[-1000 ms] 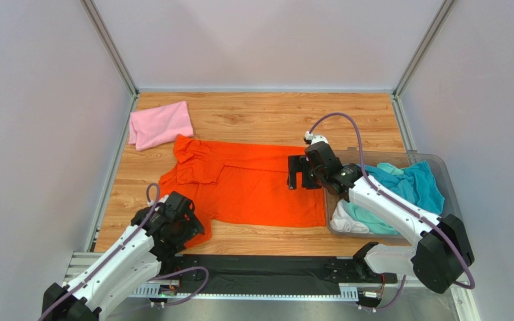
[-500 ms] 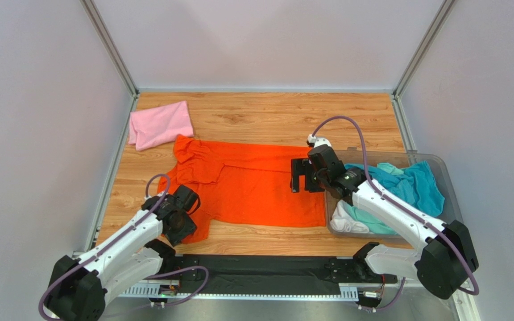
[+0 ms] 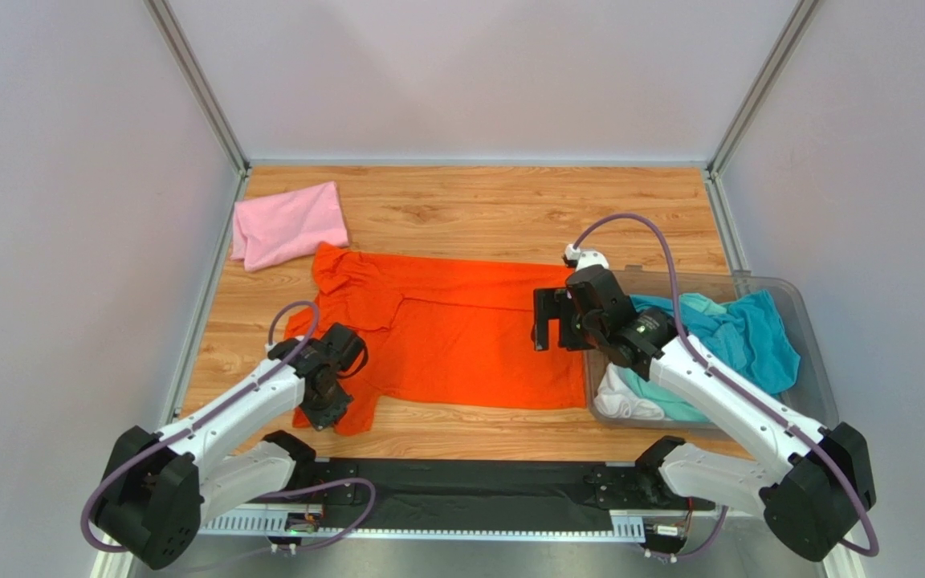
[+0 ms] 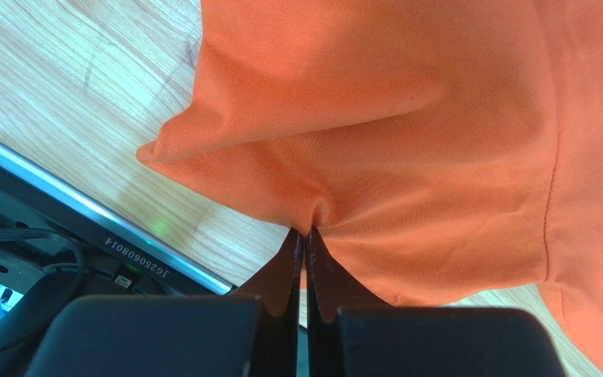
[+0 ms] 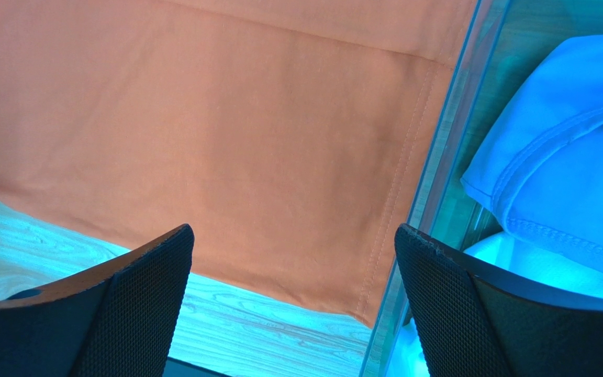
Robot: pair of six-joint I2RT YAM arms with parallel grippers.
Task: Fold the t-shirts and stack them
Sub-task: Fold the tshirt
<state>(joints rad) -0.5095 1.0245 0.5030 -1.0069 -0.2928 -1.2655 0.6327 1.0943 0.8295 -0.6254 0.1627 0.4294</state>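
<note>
The bright orange t-shirt (image 3: 455,337) lies spread across the middle of the table. My left gripper (image 3: 330,412) (image 4: 306,232) is shut on a pinch of the orange t-shirt (image 4: 407,118) at its near left sleeve corner, and the cloth puckers at the fingertips. Above the orange shirt's (image 5: 242,118) right hem, beside the bin wall, my right gripper (image 3: 555,328) (image 5: 293,236) hangs wide open and holds nothing. A folded light pink t-shirt (image 3: 290,223) rests at the far left. Teal (image 3: 745,331), mint and white (image 3: 624,397) t-shirts sit in the bin.
The clear plastic bin (image 3: 793,301) stands at the right edge, its left wall (image 5: 438,157) touching the orange shirt's hem. A black mat and a metal rail (image 3: 479,488) run along the near table edge. Grey walls enclose the left, far and right sides.
My left gripper has moved forward onto the orange shirt's near left corner and closed on the cloth. The right gripper has drifted slightly right, towards the bin, still open.
</note>
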